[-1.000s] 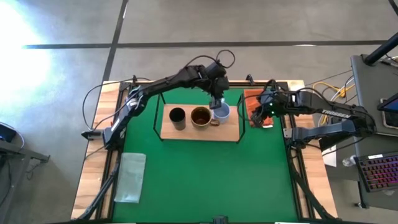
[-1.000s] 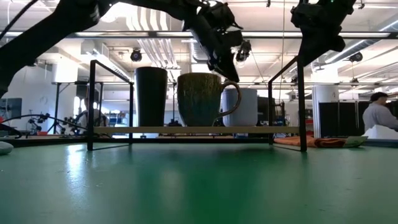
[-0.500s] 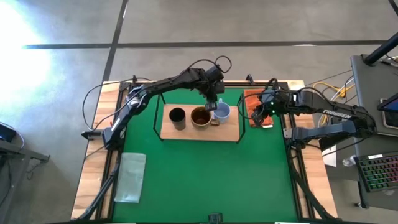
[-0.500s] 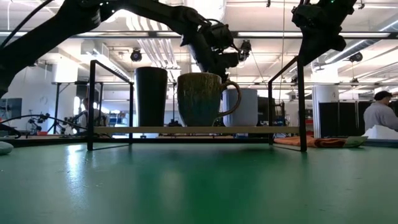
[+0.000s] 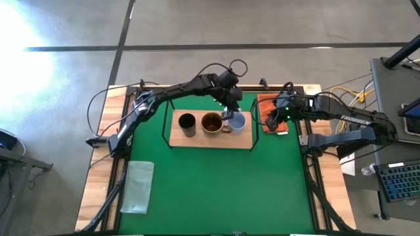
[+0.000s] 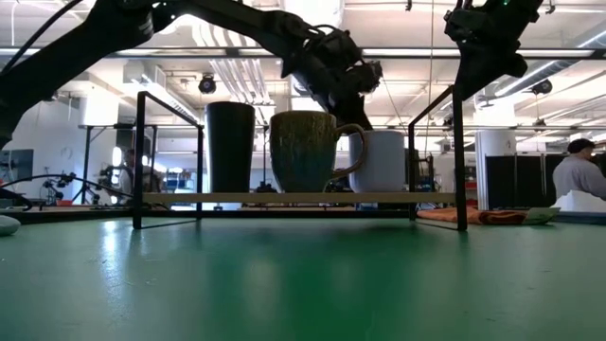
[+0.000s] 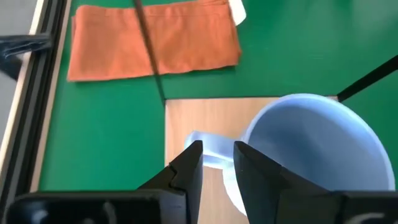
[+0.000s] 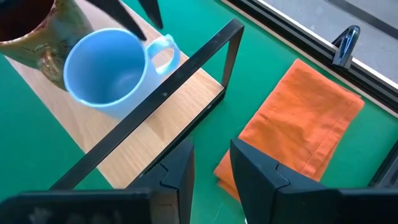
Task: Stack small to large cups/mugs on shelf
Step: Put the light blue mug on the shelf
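Note:
A small black cup (image 5: 187, 123), a brown-gold mug (image 5: 211, 122) and a pale blue mug (image 5: 238, 122) stand in a row on the light-wood shelf (image 5: 243, 139). In the low view all three rest on their bases: black cup (image 6: 230, 147), brown mug (image 6: 305, 152), blue mug (image 6: 383, 161). My left gripper (image 5: 229, 113) is part open and points down over the far-left side of the blue mug, right at its handle (image 7: 191, 139). My right gripper (image 5: 268, 119) is part open and empty over the orange cloth, right of the shelf. My left gripper (image 7: 217, 155) has its parted fingertips (image 7: 194, 152) just over the blue mug's handle (image 8: 163, 53), coming from above. I cannot tell whether they touch the handle or stand a little clear of it. The mug stands upright on the shelf board.
An orange folded cloth (image 8: 292, 124) lies right of the shelf. The shelf's black wire end frame (image 8: 161, 93) stands between it and the mugs. A pale translucent cloth (image 5: 138, 187) lies at the near left. A person (image 6: 578, 175) is in the room beyond.
My left gripper has gone a little toward the table's left edge, then back toward the right. The blue mug has slid slightly toward the right and near edges along the shelf. In the low view it now shows more fully beside the brown mug.

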Robot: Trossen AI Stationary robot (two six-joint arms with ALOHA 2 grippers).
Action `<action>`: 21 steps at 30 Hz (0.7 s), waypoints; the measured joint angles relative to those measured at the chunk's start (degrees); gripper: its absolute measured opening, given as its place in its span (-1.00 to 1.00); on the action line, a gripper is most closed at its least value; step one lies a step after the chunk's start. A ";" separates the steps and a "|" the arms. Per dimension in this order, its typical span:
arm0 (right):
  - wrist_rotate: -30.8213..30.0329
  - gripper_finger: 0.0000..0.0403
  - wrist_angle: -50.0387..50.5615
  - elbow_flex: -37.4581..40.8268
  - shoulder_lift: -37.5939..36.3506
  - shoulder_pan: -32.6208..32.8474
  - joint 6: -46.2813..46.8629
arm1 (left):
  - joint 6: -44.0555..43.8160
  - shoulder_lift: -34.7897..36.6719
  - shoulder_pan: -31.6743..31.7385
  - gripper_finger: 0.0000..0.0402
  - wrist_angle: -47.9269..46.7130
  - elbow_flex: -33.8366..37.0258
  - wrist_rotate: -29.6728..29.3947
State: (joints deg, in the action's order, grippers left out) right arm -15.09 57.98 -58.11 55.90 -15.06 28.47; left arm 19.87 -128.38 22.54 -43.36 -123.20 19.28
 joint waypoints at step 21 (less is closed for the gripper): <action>1.64 -0.64 0.25 -0.50 0.00 -2.41 0.00 | -9.71 3.91 0.53 -0.62 -27.98 -8.48 -11.77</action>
State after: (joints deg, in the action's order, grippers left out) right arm -13.45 58.23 -58.61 55.90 -17.47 28.47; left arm 10.16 -124.47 23.07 -71.33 -131.68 7.51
